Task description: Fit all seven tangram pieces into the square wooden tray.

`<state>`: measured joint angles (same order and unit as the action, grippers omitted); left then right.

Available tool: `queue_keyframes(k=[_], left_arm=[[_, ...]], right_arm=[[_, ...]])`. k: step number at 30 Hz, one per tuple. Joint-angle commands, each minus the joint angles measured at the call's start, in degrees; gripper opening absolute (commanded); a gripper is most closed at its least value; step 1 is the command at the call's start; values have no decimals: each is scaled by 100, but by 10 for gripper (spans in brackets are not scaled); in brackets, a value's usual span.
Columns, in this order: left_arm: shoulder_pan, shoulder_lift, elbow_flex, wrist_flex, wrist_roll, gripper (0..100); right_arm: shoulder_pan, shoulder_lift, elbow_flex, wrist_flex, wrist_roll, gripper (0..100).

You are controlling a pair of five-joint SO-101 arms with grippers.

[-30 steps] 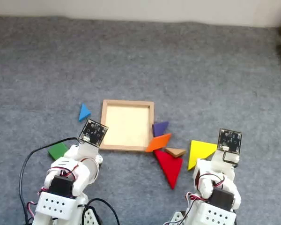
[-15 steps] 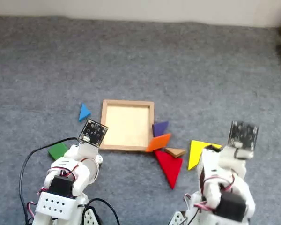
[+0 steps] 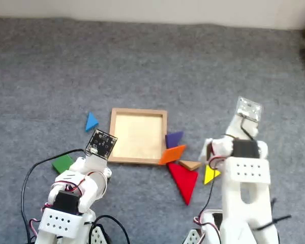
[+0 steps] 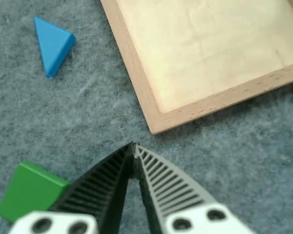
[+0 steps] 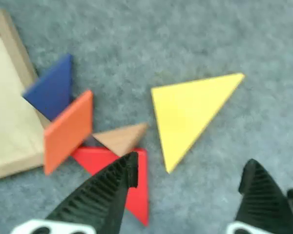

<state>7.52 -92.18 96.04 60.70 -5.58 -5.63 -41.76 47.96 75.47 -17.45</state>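
Note:
The square wooden tray (image 3: 112,133) lies empty on the grey carpet. A blue triangle (image 3: 91,122) and a green piece (image 3: 62,163) lie to its left. Purple (image 3: 173,139), orange (image 3: 172,154), brown (image 3: 190,164) and red (image 3: 183,180) pieces cluster at its right corner. My right arm partly covers the yellow triangle (image 3: 211,173). My right gripper (image 5: 190,170) hangs open above the yellow triangle (image 5: 190,112), holding nothing. My left gripper (image 4: 134,147) is shut and empty, just off the tray's near corner (image 4: 154,124), between the green piece (image 4: 29,190) and the tray.
Grey carpet runs wide beyond the tray, up to a pale wall at the back. A black cable (image 3: 35,170) loops beside the left arm's base. The orange piece (image 5: 68,131) overlaps the tray's rim (image 5: 17,53) and touches the purple (image 5: 51,90) and brown (image 5: 121,137) pieces.
The right arm has risen and swung forward over the yellow triangle, now hiding most of it in the high view. The left arm and all pieces have stayed put.

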Motion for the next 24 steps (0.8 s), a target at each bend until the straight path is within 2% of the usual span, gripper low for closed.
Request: queue_keyframes(k=[1, 4, 9, 14, 24], left_arm=[[-22, -48, 163, 0, -44, 6], [-22, -48, 163, 0, -35, 6], [-22, -48, 163, 0, -44, 6], [-22, -48, 163, 0, -44, 6], [-22, -48, 163, 0, -44, 6]], right_arm=[[-136, 101, 66, -1103, -360, 341], [-110, 242, 462, -1710, -615, 341], [-101, 910, 585, -1727, -1407, 342], [-92, 1771, 136, -1754, -1820, 343], [180, 2949, -593, -1771, -1987, 343]])
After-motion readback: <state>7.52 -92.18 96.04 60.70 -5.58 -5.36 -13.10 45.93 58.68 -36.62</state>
